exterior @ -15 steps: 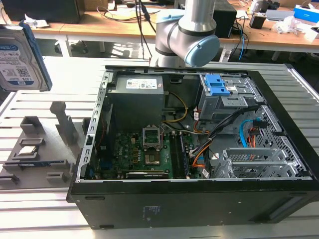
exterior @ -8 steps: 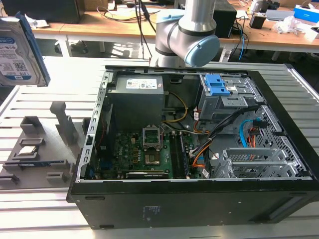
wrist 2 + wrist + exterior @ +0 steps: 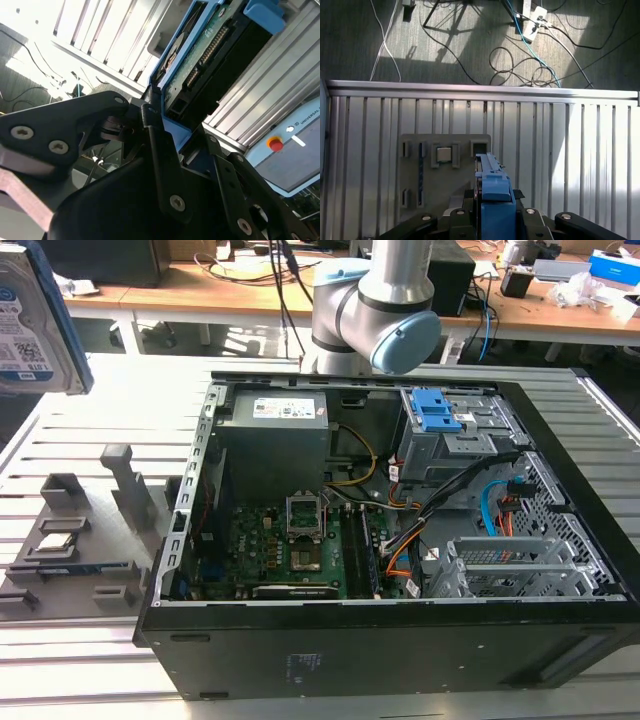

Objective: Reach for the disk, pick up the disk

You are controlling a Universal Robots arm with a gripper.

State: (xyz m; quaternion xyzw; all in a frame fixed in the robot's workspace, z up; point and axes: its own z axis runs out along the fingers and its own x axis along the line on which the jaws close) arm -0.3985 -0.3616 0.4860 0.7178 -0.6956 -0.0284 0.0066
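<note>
Pinching the disk [image 3: 210, 45] by its near end between the black fingers [image 3: 156, 135] of the tool [image 3: 177, 132]. Holding it clear of the slatted table [image 3: 570, 150], standing on edge, long axis running straight out from the tool. Hanging over the grey fixture tray [image 3: 415, 175], with a small square chip [image 3: 444, 154] sitting in one pocket. Showing high at the exterior view's left, well apart from the open computer case [image 3: 190, 470] carrying its motherboard [image 3: 290, 550].

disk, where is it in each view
Exterior view: disk at the exterior view's top left, near the camera.
Second wrist view: its circuit board showing, gripped in the hand.
First wrist view: edge-on, its blue rail clamped in the hand.
Shared landmark: the slatted table.
</note>
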